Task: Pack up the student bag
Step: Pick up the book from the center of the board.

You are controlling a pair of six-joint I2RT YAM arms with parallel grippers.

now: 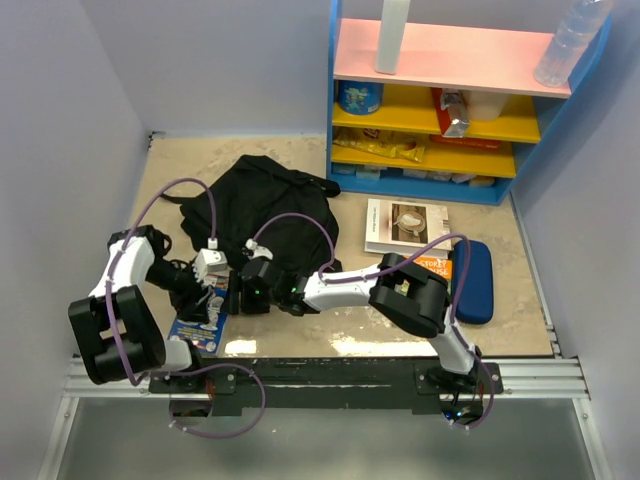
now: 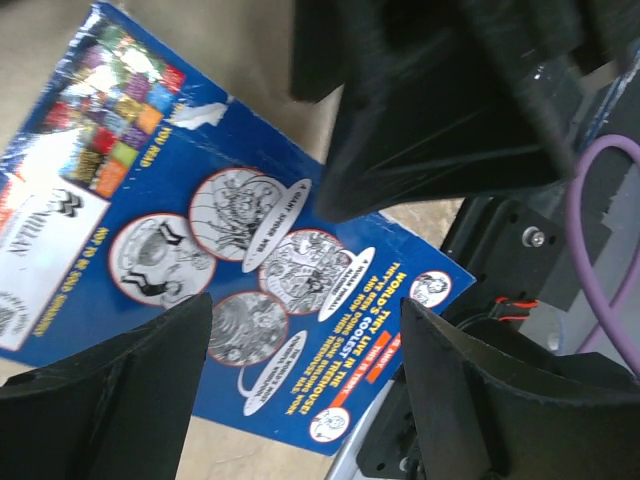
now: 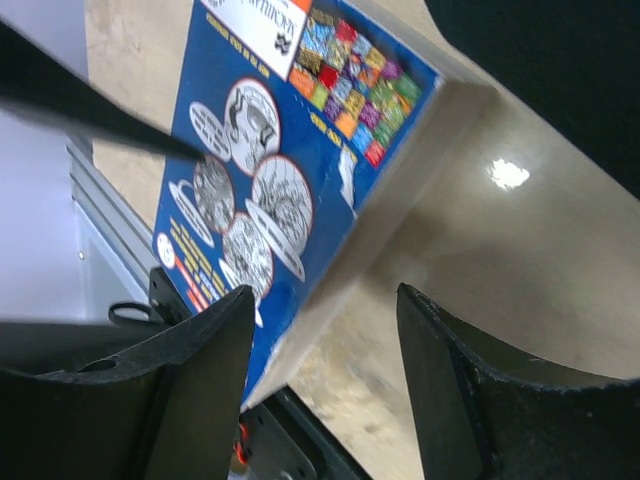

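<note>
The student bag (image 1: 265, 205) is a soft black backpack lying slumped at the middle back of the table. A blue paperback book (image 1: 200, 322) lies flat at the front left, back cover up; it also shows in the left wrist view (image 2: 250, 250) and the right wrist view (image 3: 270, 170). My left gripper (image 1: 208, 292) is open just above the book, a finger on each side of its near corner (image 2: 305, 390). My right gripper (image 1: 247, 290) is open beside it, with the book's pale page edge between the jaws (image 3: 325, 380). Neither gripper holds anything.
A white book (image 1: 405, 225), an orange book (image 1: 440, 265) partly under my right arm, and a dark-blue pencil case (image 1: 475, 280) lie at the right. A blue, pink and yellow shelf unit (image 1: 450, 100) stands at the back right. The metal rail (image 1: 330, 370) runs along the front edge.
</note>
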